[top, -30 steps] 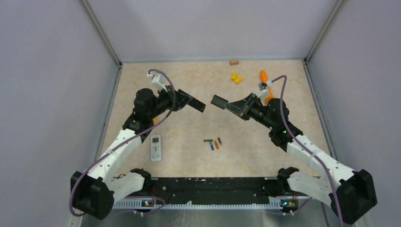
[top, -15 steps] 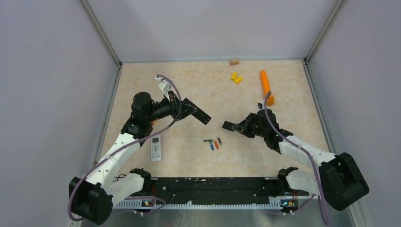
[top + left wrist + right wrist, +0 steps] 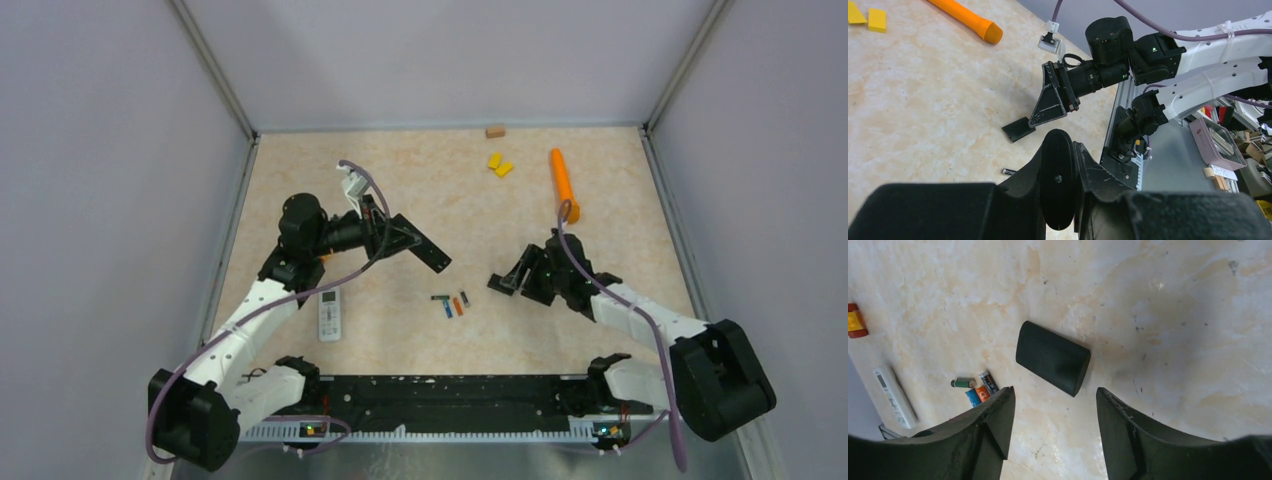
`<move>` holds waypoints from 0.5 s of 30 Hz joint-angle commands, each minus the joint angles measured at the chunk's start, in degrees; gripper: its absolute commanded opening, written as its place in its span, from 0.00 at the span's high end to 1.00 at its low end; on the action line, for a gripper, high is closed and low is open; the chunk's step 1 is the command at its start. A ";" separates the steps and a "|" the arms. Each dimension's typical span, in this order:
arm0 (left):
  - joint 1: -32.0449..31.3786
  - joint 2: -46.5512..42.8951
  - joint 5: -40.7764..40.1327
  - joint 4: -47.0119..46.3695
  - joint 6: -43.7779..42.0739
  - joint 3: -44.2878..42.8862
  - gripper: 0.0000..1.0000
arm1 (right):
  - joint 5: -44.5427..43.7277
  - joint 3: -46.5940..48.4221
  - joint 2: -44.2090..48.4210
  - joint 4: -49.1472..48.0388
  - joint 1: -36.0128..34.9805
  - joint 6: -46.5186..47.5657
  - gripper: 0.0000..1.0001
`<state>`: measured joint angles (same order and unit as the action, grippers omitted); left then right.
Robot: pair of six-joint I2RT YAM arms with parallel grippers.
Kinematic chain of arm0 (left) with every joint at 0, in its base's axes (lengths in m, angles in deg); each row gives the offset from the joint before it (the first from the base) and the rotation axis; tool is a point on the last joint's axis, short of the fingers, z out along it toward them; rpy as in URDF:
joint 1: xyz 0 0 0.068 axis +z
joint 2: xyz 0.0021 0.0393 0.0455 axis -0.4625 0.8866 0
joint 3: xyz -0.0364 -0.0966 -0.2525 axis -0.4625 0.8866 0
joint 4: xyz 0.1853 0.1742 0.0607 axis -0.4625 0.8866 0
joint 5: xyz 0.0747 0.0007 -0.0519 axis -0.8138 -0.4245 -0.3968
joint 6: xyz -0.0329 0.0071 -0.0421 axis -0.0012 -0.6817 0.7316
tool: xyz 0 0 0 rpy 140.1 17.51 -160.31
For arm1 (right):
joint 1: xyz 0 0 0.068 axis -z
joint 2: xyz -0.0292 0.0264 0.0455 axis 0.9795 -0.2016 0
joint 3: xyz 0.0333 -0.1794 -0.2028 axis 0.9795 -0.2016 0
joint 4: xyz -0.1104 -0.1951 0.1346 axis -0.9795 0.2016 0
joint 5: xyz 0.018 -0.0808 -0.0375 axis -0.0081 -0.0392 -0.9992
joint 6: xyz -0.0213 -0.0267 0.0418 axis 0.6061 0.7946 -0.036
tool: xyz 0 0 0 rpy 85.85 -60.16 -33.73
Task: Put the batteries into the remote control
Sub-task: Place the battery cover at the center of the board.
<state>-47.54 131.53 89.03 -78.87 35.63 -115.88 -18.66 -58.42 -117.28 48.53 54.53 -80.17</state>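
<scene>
My left gripper [image 3: 392,232] is shut on a long black remote control [image 3: 420,246], held above the table; in the left wrist view its rounded end [image 3: 1058,185] sits between the fingers of that gripper [image 3: 1062,167]. My right gripper [image 3: 516,277] stands open just above the table, nothing between its fingers. In front of its tips [image 3: 1054,392] lies a small black cover [image 3: 1053,357], also seen from above [image 3: 496,283]. The batteries [image 3: 452,303] lie together mid-table, left of the right gripper: blue, orange and dark ones [image 3: 973,386].
A white remote [image 3: 329,312] lies near the left arm. A long orange cylinder [image 3: 563,180], two yellow blocks [image 3: 500,164] and a small brown block [image 3: 494,130] sit at the back. Walls close in three sides.
My right arm came down from mid-air to the table and opened; the black cover it carried now lies on the surface. The left gripper shifted slightly toward my base with the remote.
</scene>
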 commanded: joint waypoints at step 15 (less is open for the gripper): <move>-0.44 1.68 12.59 -4.79 6.71 -2.87 1.00 | 29.46 15.72 14.20 -19.61 -11.91 20.97 0.19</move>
<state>-47.56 132.34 96.17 -79.68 39.21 -115.99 3.65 -48.45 -101.48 37.47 47.17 -65.27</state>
